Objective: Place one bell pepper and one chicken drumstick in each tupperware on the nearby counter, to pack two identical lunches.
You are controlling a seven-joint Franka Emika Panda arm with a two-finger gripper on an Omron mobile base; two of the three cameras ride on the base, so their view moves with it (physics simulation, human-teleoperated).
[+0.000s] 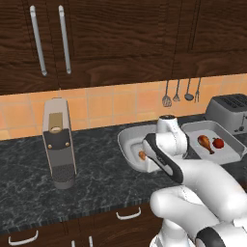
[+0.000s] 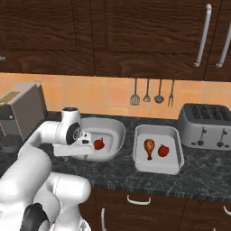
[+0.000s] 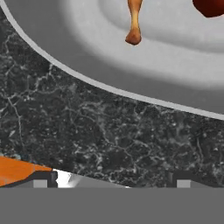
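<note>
Nearest the base, the counter point(image 1: 96, 178) is seen as dark marbled stone over brown drawers. Just beyond its front strip stands the rounder tub point(image 2: 116, 131), taken here as the landmark. The gripper point(image 3: 111, 183) is poised above the tub's near rim, with its two finger tips point(image 3: 40, 183) standing wide apart and nothing held between them. Inside the tub, a chicken drumstick point(image 3: 134, 19) lies with its bone tip pointing toward the near wall, and a bell pepper point(image 2: 99, 144) rests beside it on the tub floor.

To the right of the tub, close but apart, the rectangular tray point(image 2: 173, 137) is found, with a second drumstick point(image 2: 149, 146) and a second pepper point(image 2: 164, 150) lying side by side inside it. Right of the tray stands a silver toaster point(image 2: 208, 126); well left of the tub, a tall grey appliance point(image 1: 59, 144) is set on the counter.

Both containers appear to be filled as asked, so the step in hand is judged to be the retreat. The hand is best lifted straight up, jaws kept wide, so that the tub's rim is not clipped or dragged.
</note>
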